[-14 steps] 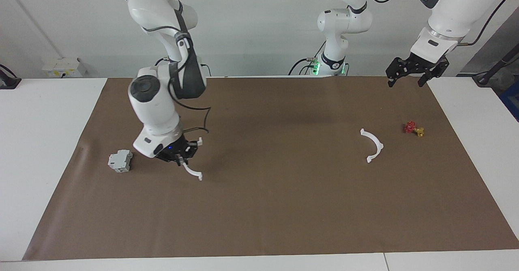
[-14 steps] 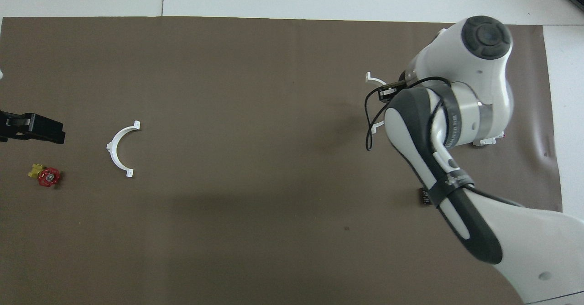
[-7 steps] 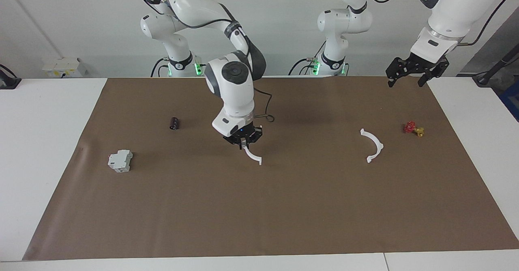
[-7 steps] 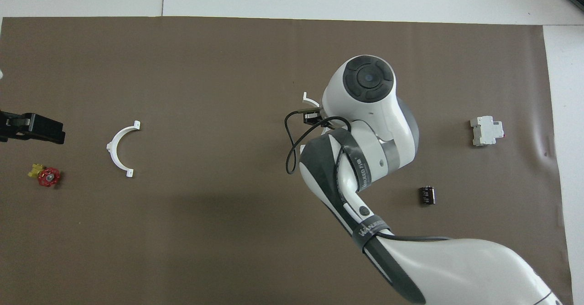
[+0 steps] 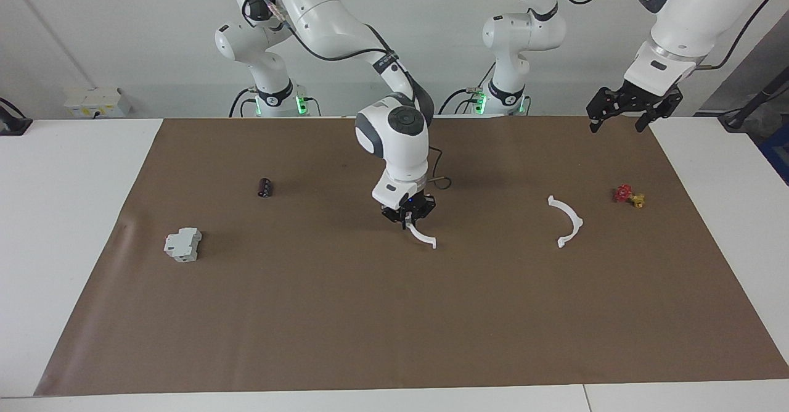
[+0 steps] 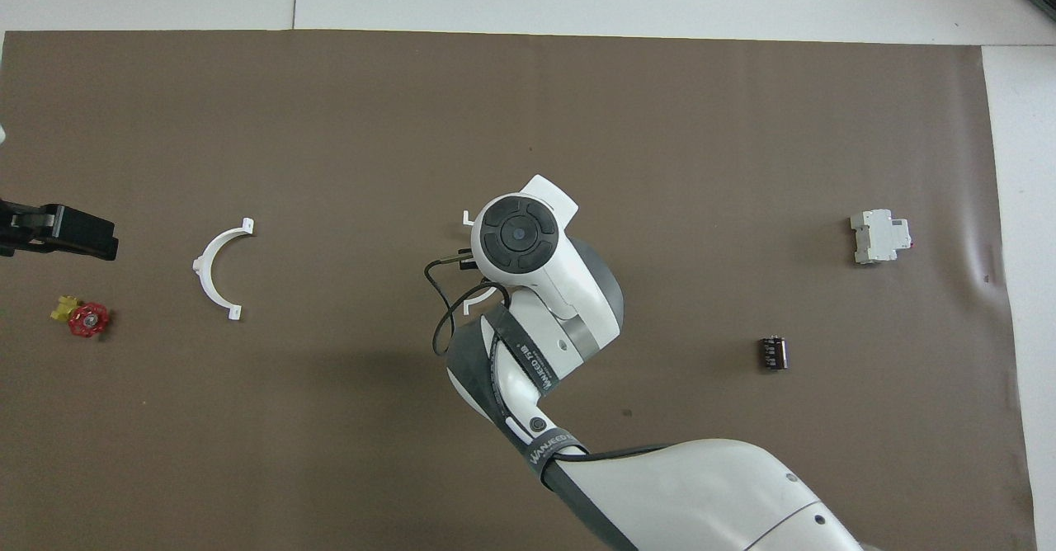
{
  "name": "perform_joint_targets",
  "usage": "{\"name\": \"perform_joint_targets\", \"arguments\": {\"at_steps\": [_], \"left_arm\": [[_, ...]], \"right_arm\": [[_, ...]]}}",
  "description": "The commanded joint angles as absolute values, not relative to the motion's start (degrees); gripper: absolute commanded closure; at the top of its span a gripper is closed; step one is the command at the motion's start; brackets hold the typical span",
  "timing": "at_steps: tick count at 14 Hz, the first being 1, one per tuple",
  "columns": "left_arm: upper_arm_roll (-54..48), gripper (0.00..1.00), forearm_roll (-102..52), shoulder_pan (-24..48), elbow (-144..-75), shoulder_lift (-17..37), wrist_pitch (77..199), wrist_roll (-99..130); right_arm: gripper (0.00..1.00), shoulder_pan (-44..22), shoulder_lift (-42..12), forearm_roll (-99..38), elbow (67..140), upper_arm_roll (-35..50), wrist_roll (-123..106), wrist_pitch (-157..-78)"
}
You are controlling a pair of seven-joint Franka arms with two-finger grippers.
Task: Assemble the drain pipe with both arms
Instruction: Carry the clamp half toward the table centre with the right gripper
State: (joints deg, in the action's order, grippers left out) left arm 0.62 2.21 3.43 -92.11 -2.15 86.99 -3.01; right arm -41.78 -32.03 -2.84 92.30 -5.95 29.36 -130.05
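Drain pipe parts lie well apart on a wide brown paper mat that covers the middle of a white table. Two large white jointed robot arms stand along the table's robot edge.

The right arm bends down over the middle of the mat. Its black two-finger right gripper is clamped on the middle of a thin white plastic half-circle arc, which hangs below the fingers; from these views I cannot tell whether its lower tab touches the mat.

The left arm waits, with the black left gripper raised over the mat's corner at the left arm's end, fingers spread apart and empty.

The second thin white plastic half-circle arc lies flat on the mat toward the left arm's end. Just beside it, closer to that edge, sits a small red-and-yellow valve-like piece.

Toward the right arm's end sit a boxy light-grey block and a small dark cylinder.

Each arc looks very light, thin and fairly stiff but springy, and likely smooth enough to swivel in a pinch. A firm hold across the flat band near an end tab seems safest; hard squeezing could bend or snap it.
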Motion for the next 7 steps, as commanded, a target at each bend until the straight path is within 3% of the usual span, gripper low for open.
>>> {"name": "perform_joint_targets", "arguments": {"at_steps": [1,7], "left_arm": [[0.70,0.00,1.41,3.16,-93.78,-3.60,87.28,-2.72],[0.70,0.00,1.41,3.16,-93.78,-3.60,87.28,-2.72]], "right_arm": [[1.00,-42.01,-32.43,-2.46,92.46,-6.15,30.76,-131.57],[1.00,-41.13,-31.99,0.34,92.02,-6.68,30.59,-126.74]]}}
